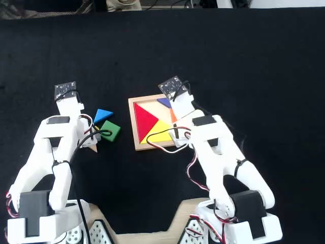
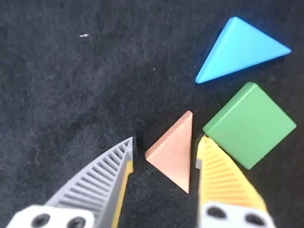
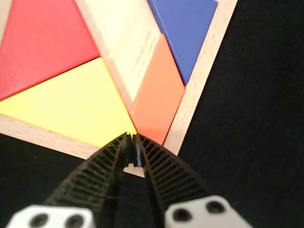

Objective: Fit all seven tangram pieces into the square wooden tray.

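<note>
The left gripper [image 2: 166, 141] has fingers spread, the tan triangle [image 2: 175, 154] between them, so picking it seems in hand, closing next. The right gripper [image 3: 132, 138], fingers pressed together, hangs over the tray [image 3: 202, 90] rim.

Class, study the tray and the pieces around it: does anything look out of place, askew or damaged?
Nothing looks damaged or askew. Three pieces lie outside the wooden tray on the black cloth: the light blue triangle, the green square and the small tan triangle, the last straddled by the open left hand.
</note>
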Action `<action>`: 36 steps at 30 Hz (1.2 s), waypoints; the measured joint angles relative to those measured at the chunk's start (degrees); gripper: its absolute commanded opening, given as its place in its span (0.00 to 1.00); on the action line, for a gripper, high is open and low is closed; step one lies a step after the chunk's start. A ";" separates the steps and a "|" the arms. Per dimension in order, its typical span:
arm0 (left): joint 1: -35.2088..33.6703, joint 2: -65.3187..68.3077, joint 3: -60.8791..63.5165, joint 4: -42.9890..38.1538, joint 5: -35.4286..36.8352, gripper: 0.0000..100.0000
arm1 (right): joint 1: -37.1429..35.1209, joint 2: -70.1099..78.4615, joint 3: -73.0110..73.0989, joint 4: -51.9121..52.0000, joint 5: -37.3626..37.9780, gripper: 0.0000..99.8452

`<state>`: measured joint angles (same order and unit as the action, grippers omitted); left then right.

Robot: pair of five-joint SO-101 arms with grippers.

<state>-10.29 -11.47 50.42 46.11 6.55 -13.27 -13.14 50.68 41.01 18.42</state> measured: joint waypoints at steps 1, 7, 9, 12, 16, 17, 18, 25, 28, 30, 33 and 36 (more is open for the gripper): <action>0.00 0.00 0.00 0.00 0.00 0.22 | 0.00 0.00 0.00 0.00 0.00 0.01; 0.00 3.78 -2.02 0.09 0.09 0.22 | 0.00 0.00 0.00 0.00 0.00 0.01; 0.00 5.98 -4.31 1.41 0.09 0.22 | 0.00 0.00 0.00 0.00 0.00 0.01; 0.00 8.53 -6.95 2.99 0.09 0.22 | 0.00 0.00 0.00 0.00 -0.09 0.01; 0.00 9.32 -7.82 3.52 0.09 0.22 | 0.00 0.00 0.00 0.00 -0.09 0.01; 0.00 9.32 -7.82 3.52 0.09 0.22 | 0.00 0.00 0.00 0.00 -0.09 0.01; 0.00 9.32 -7.82 3.52 0.09 0.22 | 0.00 0.00 0.00 0.00 -0.09 0.01; 0.00 9.49 -8.70 5.98 0.18 0.22 | 0.00 0.00 0.00 0.00 -0.09 0.01; 0.00 9.49 -8.70 6.15 0.18 0.22 | 0.00 0.00 0.00 0.00 -0.09 0.01; 0.00 9.49 -8.70 6.15 0.18 0.21 | 0.00 0.00 0.00 0.00 -0.09 0.01; 0.00 9.49 -8.70 6.15 0.18 0.19 | 0.00 0.00 0.00 0.00 -0.09 0.01; 0.79 9.58 -8.70 6.15 0.18 0.16 | 0.00 0.00 0.00 0.00 -0.09 0.01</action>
<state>-9.49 -1.89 41.71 52.26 6.73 -13.27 -13.14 50.68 41.01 18.33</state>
